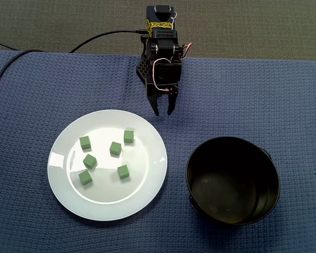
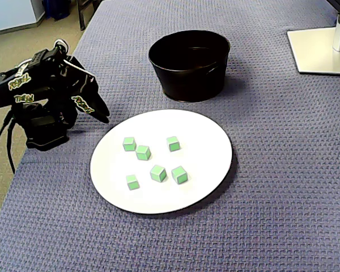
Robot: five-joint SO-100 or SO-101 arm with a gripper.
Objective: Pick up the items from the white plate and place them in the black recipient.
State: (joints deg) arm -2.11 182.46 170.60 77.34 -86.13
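The claw hangs over the blue cloth, just beyond the far rim of the white plate in the fixed view from above. Its two dark fingertips stand a little apart with a narrow gap between them. It holds nothing and touches neither the plate nor any cube. In the fixed view from the side, the claw points down toward the cloth, close to the plate's left edge. From that angle the gap between the tips is hard to make out.

Six green cubes lie on the plate, scattered and apart from one another: two near the edge closest to the arm, the rest toward the middle. The side view shows the same cubes.

The black pot stands on the cloth beside the plate, apart from it. In the side view the pot sits behind the plate.
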